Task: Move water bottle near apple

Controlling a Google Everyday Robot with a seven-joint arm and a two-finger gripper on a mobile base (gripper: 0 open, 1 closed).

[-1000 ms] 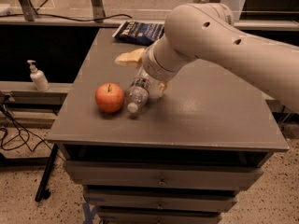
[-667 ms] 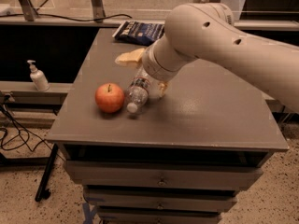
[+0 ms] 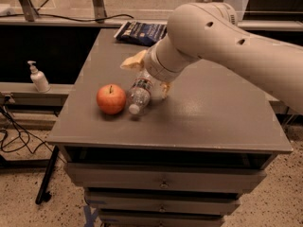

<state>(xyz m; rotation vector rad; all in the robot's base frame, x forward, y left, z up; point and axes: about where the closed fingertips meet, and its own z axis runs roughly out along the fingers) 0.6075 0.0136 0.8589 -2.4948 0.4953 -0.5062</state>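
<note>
The water bottle lies on its side on the grey table, its white cap pointing to the front. It almost touches the right side of the red-orange apple. My gripper sits over the bottle's rear end, which the wrist hides. One yellowish finger stands out to the upper left, apart from the bottle. The other finger is just right of the bottle. The fingers are spread wider than the bottle.
A dark blue snack bag lies at the table's back edge, behind the arm. A white pump dispenser bottle stands on a low ledge to the left. Cables lie on the floor at left. Drawers sit under the table top.
</note>
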